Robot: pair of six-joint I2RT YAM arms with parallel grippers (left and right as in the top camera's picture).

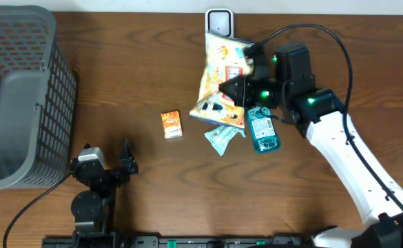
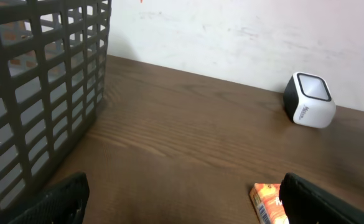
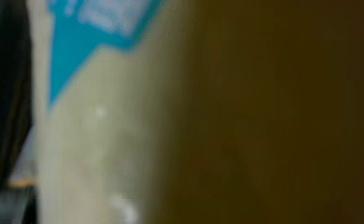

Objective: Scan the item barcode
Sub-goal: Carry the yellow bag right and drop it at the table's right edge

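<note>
- Right gripper (image 1: pixel 241 77): clamped on the bag (image 1: pixel 218 62), which hangs at 12 o'clock on the table (image 1: pixel 153 69), just below the scanner (image 1: pixel 219 22).
- Left gripper (image 1: pixel 107 155): at 7 o'clock, jaws spread, empty.
- Bottle (image 1: pixel 263 131), sachet (image 1: pixel 222 140), box (image 1: pixel 171 125): near centre.
- Basket (image 1: pixel 22 96): at 9 o'clock.

The grained wooden table (image 1: pixel 153 76) is dark brown, the plastic lattice basket (image 1: pixel 58 76) grey, the cube scanner (image 1: pixel 219 21) white. The printed foil snack bag (image 1: pixel 218 65) is yellow, orange and white, the small cardboard carton (image 1: pixel 171 125) orange, the plastic bottle (image 1: pixel 263 135) teal.
</note>
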